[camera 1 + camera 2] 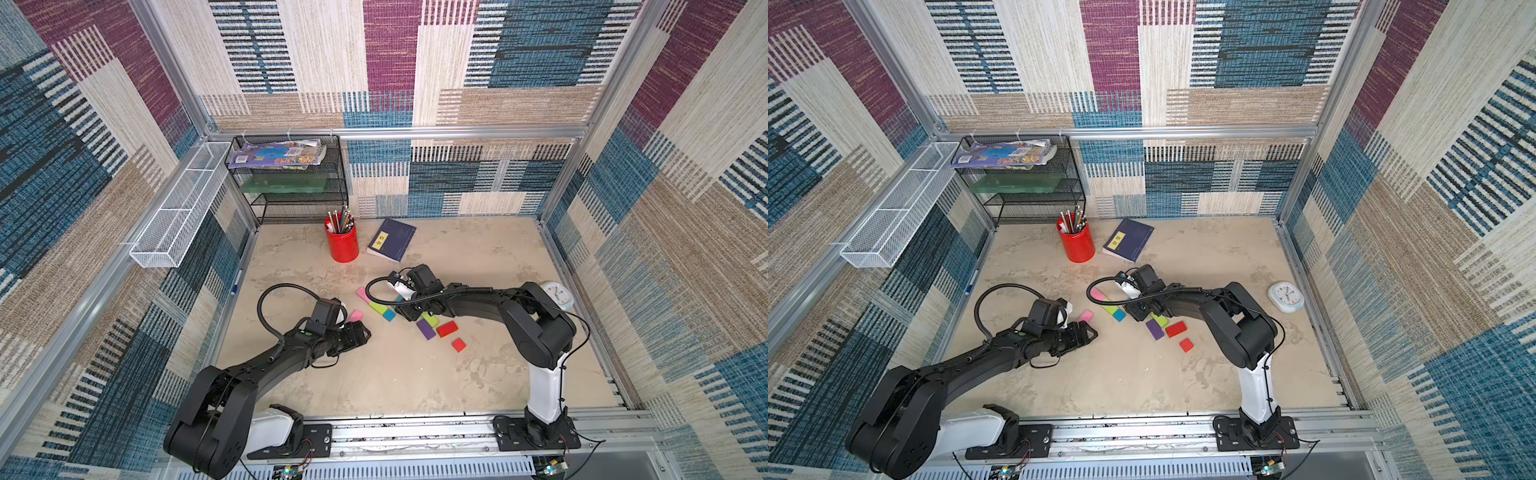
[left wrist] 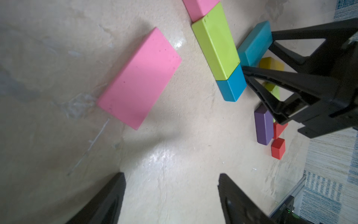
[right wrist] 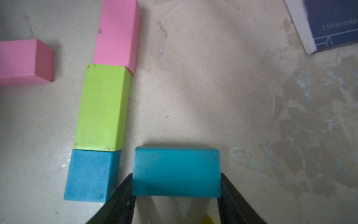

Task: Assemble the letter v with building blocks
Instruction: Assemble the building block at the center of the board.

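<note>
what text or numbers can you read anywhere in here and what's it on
Nothing reads clearly.
yellow label on the navy book: dark characters, too blurred to quote
navy book cover in the right wrist view: pale lettering, blurred
magazine on the black wire rack: print too small
clock: dial numbers too small
building blocks: no markings

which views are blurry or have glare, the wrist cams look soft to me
Left wrist view: glare patches on the table, and the left end effector is out of focus. Right wrist view: the teal block at the right end effector is soft, and the navy book is blurred. Both top views: sharp, evenly lit.
</note>
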